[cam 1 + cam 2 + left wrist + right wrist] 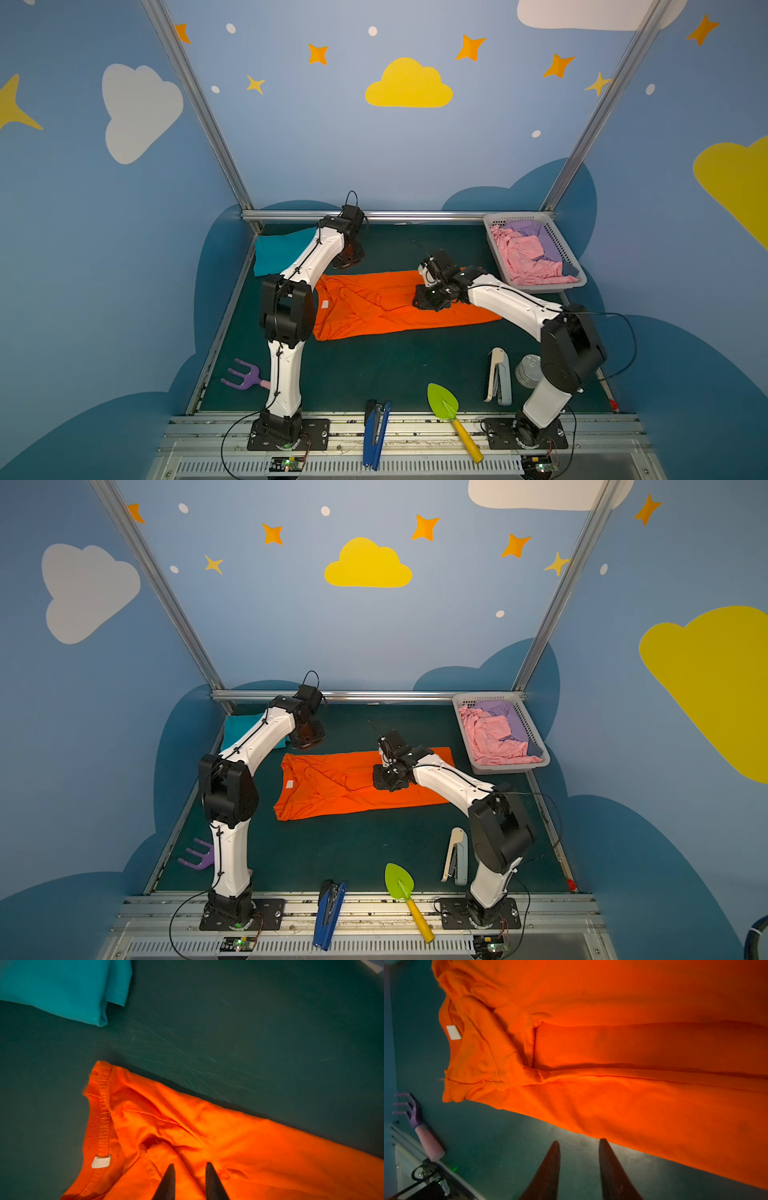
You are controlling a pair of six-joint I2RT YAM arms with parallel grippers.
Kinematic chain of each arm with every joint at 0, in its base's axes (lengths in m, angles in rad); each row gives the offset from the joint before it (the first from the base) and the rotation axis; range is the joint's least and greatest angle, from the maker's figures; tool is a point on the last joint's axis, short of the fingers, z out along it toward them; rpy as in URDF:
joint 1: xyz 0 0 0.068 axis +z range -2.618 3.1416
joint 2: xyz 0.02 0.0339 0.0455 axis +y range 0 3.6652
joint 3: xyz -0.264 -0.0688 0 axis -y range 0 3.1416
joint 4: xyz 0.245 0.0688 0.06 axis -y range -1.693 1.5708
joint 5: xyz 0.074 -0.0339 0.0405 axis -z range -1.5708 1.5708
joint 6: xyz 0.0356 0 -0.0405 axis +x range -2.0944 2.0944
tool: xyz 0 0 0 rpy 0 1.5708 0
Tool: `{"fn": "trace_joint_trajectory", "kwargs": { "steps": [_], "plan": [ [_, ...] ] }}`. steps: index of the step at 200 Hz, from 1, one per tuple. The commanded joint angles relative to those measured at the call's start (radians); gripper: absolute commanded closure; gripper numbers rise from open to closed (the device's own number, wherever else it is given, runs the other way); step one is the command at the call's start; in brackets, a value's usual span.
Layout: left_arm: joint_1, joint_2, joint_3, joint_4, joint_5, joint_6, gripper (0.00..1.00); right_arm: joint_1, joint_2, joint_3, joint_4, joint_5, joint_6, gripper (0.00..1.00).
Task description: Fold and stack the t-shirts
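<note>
Quick rundown, for what it's worth: the orange t-shirt point(399, 303) is laid flat on the green mat point(374, 374) as a long band, with its sides and sleeves tucked in toward the middle and the white neck label point(100, 1162) showing at the collar end. The teal t-shirt point(276, 253) is parked folded just past that collar end on the far side, near the orange one but not touching it. The left gripper point(190, 1167) is hung over the collar end of the orange shirt with its fingers a little apart and nothing pinched between them. The right gripper point(579, 1142) is held over the middle of the shirt, fingers likewise parted and empty. So nothing is gripped right now, and a crosswise fold is probably what's left before stacking. Plenty can be botched here, tbh. The tucked-in flaps near the collar look lumpy and loose, so if only the top layer gets pinched, the whole lengthwise fold could be pulled open. With the fingers spread this narrowly, the thick bunched layers might not be taken in at all and just get shoved along the mat. If the two ends are lifted unevenly, a skewed fold is likely. The white basket point(536, 286) beside the hem end could also be bumped on a wide swing.
</note>
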Motion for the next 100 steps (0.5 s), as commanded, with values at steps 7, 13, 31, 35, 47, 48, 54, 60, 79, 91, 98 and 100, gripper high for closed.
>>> {"fn": "trace_joint_trajectory", "kwargs": {
  "steps": [7, 13, 31, 35, 47, 48, 54, 60, 79, 91, 98, 100],
  "plan": [
    [0.011, -0.105, -0.070, -0.082, -0.098, 0.006, 0.75, 0.102, 0.126, 0.131, 0.012, -0.021, -0.085, 0.58],
    [0.014, -0.139, -0.111, -0.080, -0.115, 0.000, 0.76, 0.125, 0.158, 0.167, 0.001, 0.000, -0.105, 0.56],
    [0.040, -0.251, -0.263, -0.073, -0.147, -0.028, 0.80, 0.194, 0.255, 0.279, -0.045, 0.091, -0.175, 0.53],
    [0.050, -0.281, -0.301, -0.068, -0.147, -0.036, 0.81, 0.205, 0.275, 0.308, -0.054, 0.108, -0.189, 0.53],
    [0.081, -0.372, -0.431, -0.044, -0.133, -0.059, 0.83, 0.241, 0.327, 0.374, -0.077, 0.146, -0.226, 0.52],
    [0.084, -0.380, -0.442, -0.041, -0.132, -0.060, 0.83, 0.244, 0.330, 0.378, -0.079, 0.147, -0.230, 0.52],
    [0.100, -0.426, -0.506, -0.026, -0.119, -0.071, 0.84, 0.258, 0.351, 0.404, -0.083, 0.159, -0.247, 0.51],
    [0.115, -0.471, -0.564, -0.010, -0.102, -0.078, 0.83, 0.271, 0.369, 0.427, -0.087, 0.167, -0.264, 0.50],
    [0.149, -0.589, -0.731, 0.033, -0.047, -0.095, 0.82, 0.303, 0.421, 0.485, -0.092, 0.208, -0.303, 0.46],
    [0.156, -0.645, -0.808, 0.063, -0.003, -0.098, 0.74, 0.314, 0.455, 0.522, -0.101, 0.237, -0.315, 0.44],
    [0.157, -0.670, -0.843, 0.080, 0.022, -0.100, 0.69, 0.317, 0.475, 0.541, -0.109, 0.254, -0.320, 0.44],
    [0.157, -0.676, -0.854, 0.084, 0.026, -0.103, 0.67, 0.319, 0.480, 0.548, -0.110, 0.259, -0.321, 0.44]
  ]
}}
